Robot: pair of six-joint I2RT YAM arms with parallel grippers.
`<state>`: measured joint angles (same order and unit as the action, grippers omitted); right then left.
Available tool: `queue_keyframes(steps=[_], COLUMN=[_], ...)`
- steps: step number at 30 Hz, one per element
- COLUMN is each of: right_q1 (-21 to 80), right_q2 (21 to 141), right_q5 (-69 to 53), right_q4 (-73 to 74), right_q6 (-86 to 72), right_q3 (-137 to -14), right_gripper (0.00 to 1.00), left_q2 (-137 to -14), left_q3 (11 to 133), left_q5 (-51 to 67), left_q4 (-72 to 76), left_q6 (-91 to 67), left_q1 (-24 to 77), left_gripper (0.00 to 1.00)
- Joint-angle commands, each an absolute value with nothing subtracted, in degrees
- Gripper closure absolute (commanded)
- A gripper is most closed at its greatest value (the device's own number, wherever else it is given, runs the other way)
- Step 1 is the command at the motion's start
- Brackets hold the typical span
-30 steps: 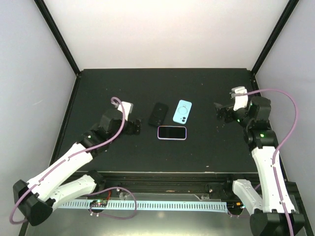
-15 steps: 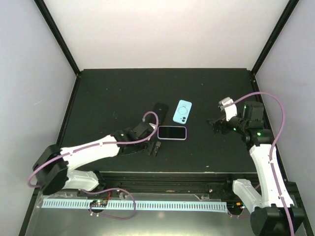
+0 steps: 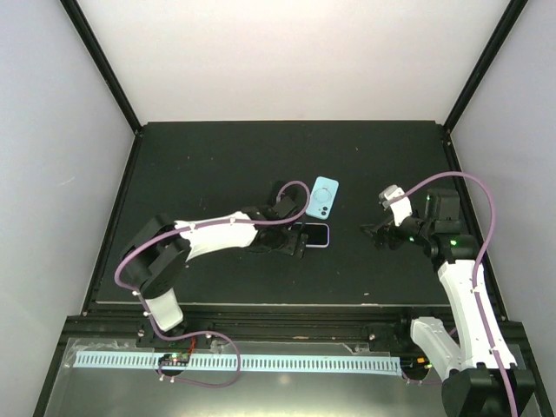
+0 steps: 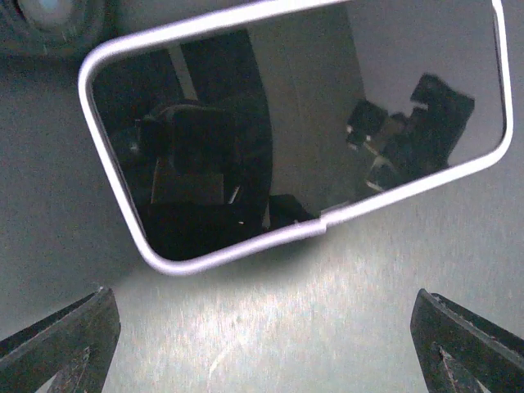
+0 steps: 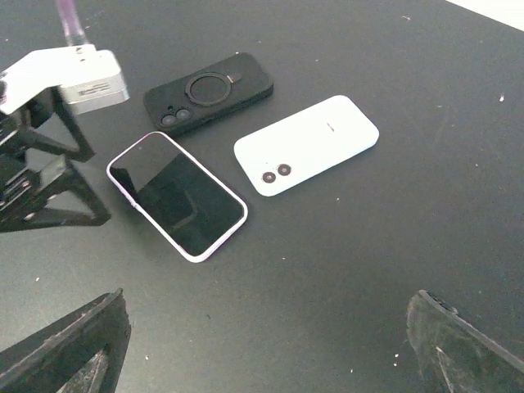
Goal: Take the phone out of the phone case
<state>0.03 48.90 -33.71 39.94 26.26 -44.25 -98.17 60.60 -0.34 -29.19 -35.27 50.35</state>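
Observation:
A phone in a lilac case [image 3: 318, 234] lies screen up at the table's middle. In the left wrist view it [image 4: 295, 123] fills the upper frame, just beyond my fingertips [image 4: 65, 344]. My left gripper [image 3: 294, 243] is open and empty, low over the phone's left end, which it hides from above. My right gripper [image 3: 375, 233] is open and empty, above the table to the phone's right. The right wrist view shows the phone [image 5: 176, 195] ahead of it and the left gripper [image 5: 49, 164] at the phone's far end.
A light blue case [image 3: 322, 198], back up, lies just behind the phone, also in the right wrist view [image 5: 307, 145]. A black case [image 3: 280, 195] lies left of it, partly under the left arm, and shows fully in the right wrist view [image 5: 209, 92]. The black table [image 3: 217, 156] is flat.
My left arm has swung from the left side of the table over to the phone's left end. My right gripper has moved left and nearer, toward the phone.

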Motion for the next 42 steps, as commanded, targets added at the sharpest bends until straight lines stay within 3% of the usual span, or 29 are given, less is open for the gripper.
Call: queue_keyframes(steps=[1,6,9,16,23,31,38,42], right_q1=[0.5,0.6,0.6,0.6,0.6,0.6,0.6,0.6], right_q2=[48.7,48.8,48.9,49.0,49.5,50.5,50.9,51.4], right_q5=[-35.3,-35.2,-35.4,-35.4,-35.0,-35.0,-35.0,-35.0], right_q4=[39.5,39.1,39.1,39.0,39.1,39.2,39.2,39.3], right_q6=[27.8,27.9,28.0,28.2,28.3,28.6,28.7,28.6], right_q3=[-43.7,-43.5,-43.4,-43.4,-43.3,-43.5,-43.5,-43.5], right_gripper=[0.07,0.07,0.07,0.07,0.07,0.07,0.07,0.07], left_q2=[-101.8,-105.7,-106.3,-108.9,-112.1,-115.7,-116.0,-113.6], left_q3=[66.3,70.1,70.9,73.6,75.5,78.0,80.1,82.5], left_q5=[-0.2,1.2,2.3,0.9,2.8,6.3,10.7,6.7], left_q4=[-30.2,-30.1,-28.4,-29.5,-29.3,-28.3,-22.1,-24.3], left_q6=[-37.6,-37.2,-36.3,-35.8,-34.0,-32.7,-26.6,-23.9], left_q1=[47.7,44.2,43.4,42.2,41.6,42.7,48.0,49.8], left_gripper=[0.01,0.01,0.13,0.15,0.30,0.21,0.21,0.19])
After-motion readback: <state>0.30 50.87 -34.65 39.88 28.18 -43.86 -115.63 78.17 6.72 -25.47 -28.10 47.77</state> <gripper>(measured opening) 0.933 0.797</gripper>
